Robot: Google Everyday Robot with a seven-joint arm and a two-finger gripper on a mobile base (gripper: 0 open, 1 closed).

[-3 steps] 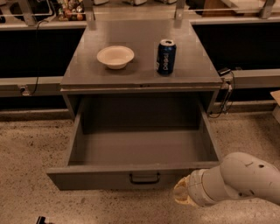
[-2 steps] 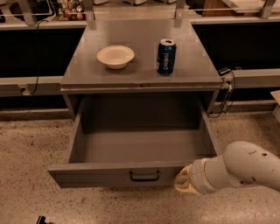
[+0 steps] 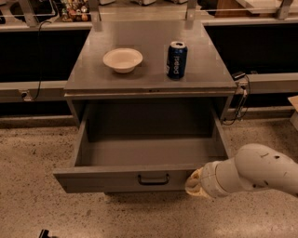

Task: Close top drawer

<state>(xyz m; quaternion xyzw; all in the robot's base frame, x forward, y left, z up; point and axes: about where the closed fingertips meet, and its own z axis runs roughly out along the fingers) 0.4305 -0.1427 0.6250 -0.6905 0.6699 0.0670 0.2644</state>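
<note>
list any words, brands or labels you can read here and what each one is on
"pepsi": white letters running sideways on the blue can, which stands on the cabinet top.
No text shows on the bowl, the top drawer or the claw, which is at the right end of the drawer's front panel.
Small items on the far counter: too blurred to read.

The top drawer (image 3: 139, 153) is a wide, deep grey box that stands pulled far out from beneath the grey surface (image 3: 149, 56), with its cavity open to view. It lies level and square to the cabinet. Its tall front panel faces 6 o'clock and carries a dark bar handle (image 3: 153, 179) at mid-front. The hand (image 3: 194, 182) is at the panel's 3 o'clock end, right against its corner; contact cannot be told.
</note>
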